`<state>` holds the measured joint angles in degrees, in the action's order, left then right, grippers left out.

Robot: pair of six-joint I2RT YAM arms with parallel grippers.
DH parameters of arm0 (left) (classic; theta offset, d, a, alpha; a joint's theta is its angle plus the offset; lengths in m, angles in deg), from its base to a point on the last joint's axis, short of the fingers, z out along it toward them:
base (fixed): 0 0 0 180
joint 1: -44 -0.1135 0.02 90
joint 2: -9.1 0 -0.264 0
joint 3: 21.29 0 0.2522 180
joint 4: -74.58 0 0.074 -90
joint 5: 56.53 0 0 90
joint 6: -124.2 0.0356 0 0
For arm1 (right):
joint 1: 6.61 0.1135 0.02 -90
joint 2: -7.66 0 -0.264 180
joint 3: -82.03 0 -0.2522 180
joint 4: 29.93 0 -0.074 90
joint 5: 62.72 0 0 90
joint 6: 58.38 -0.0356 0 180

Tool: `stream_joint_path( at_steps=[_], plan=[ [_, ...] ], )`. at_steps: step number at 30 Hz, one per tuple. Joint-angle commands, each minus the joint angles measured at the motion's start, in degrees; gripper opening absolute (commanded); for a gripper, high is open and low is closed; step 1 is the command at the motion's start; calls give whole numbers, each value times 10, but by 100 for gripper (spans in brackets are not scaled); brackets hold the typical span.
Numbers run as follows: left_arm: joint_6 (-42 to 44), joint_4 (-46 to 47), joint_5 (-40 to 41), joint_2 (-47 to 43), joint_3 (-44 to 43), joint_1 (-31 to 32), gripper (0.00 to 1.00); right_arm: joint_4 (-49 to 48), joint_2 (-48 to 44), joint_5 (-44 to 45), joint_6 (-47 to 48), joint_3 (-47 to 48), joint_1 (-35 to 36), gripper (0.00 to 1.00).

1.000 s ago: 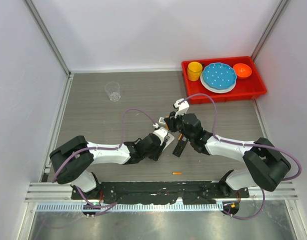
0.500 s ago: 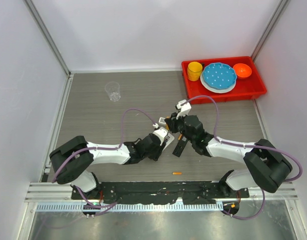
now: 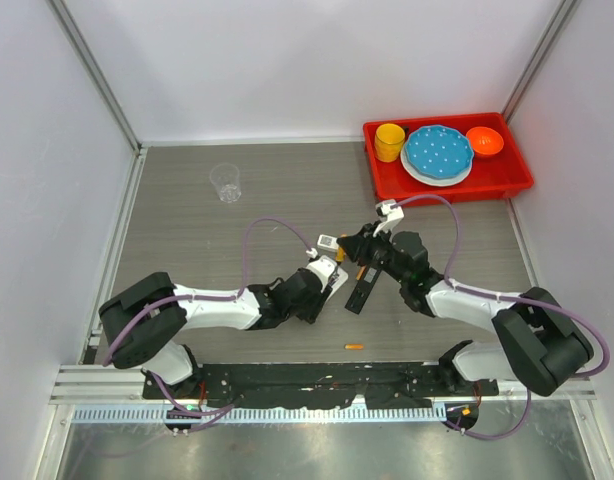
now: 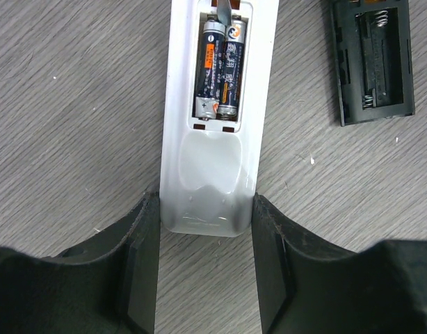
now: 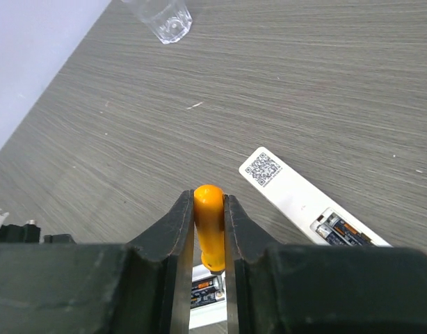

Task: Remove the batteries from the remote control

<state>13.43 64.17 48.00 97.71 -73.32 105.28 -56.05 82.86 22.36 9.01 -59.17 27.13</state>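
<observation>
bright, even overhead light; shadows on the grey wood-grain table [image 3: 187, 230] are faint and soft. a mild sheen lies on the white plastic remote control [image 4: 208, 174]. the near black fingers [image 4: 138, 271] look slightly blurred.

Clear cup [image 3: 225, 182] upright on the grey table [image 3: 187, 240], far left, alone. Red tray [image 3: 507, 178] at my far right holds yellow cup [image 3: 390, 141], blue dotted plate [image 3: 438, 151] and orange bowl [image 3: 484, 141], side by side. Orange-handled tool [image 5: 208, 223] near table centre.

Top edge cuts off white remote [image 4: 208, 174] and black battery case [image 4: 375, 62]; orange tool [image 5: 208, 223] handle visible between right gripper [image 5: 208, 198] fingers.
</observation>
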Motion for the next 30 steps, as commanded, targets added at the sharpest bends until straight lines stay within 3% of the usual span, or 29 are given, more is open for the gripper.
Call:
stream_joint_path(
  at_steps=[1, 13, 22, 30],
  plan=[
    [-22, -65, -3, 6, 16, 2, 0, -44, -30, -101, -86, -8, 1, 1],
    [-24, -66, 1, 2, 19, 2, 0, -85, -8, -127, -114, -13, -10, 1],
    [-29, -64, 2, -6, 21, 2, 0, -111, 64, -139, -124, 26, -17, 1],
    [-29, -63, 7, -13, 26, 2, 0, -61, 25, -116, -97, 45, -31, 1]
  ],
)
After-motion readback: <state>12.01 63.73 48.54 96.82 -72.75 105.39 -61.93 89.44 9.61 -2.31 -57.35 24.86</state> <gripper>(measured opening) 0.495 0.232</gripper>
